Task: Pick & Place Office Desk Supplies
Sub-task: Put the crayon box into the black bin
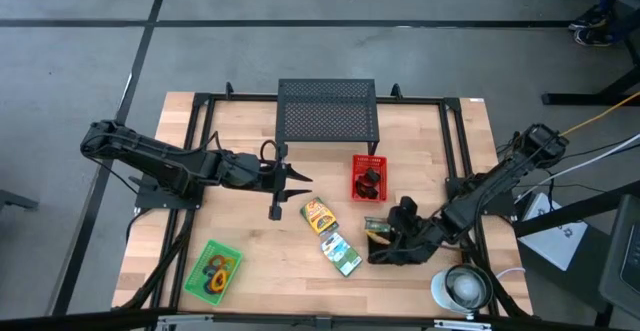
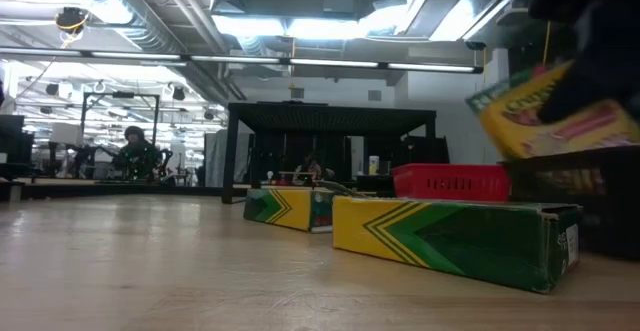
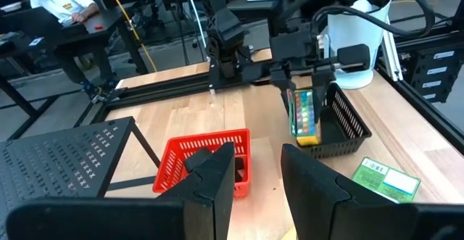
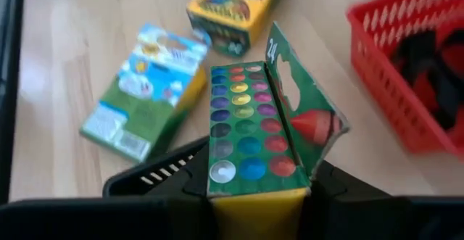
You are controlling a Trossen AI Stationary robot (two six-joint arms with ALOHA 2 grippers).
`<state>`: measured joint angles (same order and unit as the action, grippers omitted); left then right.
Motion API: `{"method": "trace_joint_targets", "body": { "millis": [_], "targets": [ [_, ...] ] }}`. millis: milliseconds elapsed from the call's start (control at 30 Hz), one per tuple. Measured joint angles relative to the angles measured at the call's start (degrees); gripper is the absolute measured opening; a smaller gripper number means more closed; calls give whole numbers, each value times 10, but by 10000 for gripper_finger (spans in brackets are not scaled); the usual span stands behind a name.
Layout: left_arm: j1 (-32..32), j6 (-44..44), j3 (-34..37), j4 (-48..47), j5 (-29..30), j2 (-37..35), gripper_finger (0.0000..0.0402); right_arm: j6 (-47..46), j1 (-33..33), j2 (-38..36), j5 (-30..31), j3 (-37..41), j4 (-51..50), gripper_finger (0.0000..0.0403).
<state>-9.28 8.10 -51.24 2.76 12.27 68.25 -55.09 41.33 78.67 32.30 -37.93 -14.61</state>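
My right gripper (image 1: 392, 229) is shut on a green and yellow crayon packet (image 4: 250, 131) whose flap stands open. It holds the packet over a black mesh tray (image 3: 346, 127) near the table's right front. My left gripper (image 3: 257, 175) hovers open and empty left of the red basket (image 1: 369, 176), which holds black clips. Two more packets (image 1: 320, 215) (image 1: 342, 254) lie flat on the table. A green tray (image 1: 213, 268) with coloured loops sits at the front left. My right gripper pinches the packet's closed yellow end (image 4: 254, 211) between its two fingers, one on each broad side. The fingers slant down from the table's right. The packet is tilted between them, flap end (image 4: 304, 117) up, near the black tray's rim; whether it touches the tray I cannot tell.
The large black mesh stand (image 1: 328, 111) stands at the table's far middle. A round white object (image 1: 462, 288) sits at the front right corner. A black frame (image 1: 200, 101) runs around the wooden top. People sit in the room beyond.
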Motion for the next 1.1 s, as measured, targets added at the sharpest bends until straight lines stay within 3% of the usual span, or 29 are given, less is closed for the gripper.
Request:
{"method": "trace_joint_targets", "body": {
  "millis": [367,667,933,1100],
  "targets": [
    [0,-2,0,0,0,0,111,166,-85,37,-40,0,150,116],
    [0,0,0,0,0,0,111,187,-106,49,-55,0,172,116],
    [0,0,0,0,0,0,111,143,-61,44,28,-25,161,116],
    [0,1,0,0,0,0,111,57,-26,44,149,-71,74,116]
  ]
}}
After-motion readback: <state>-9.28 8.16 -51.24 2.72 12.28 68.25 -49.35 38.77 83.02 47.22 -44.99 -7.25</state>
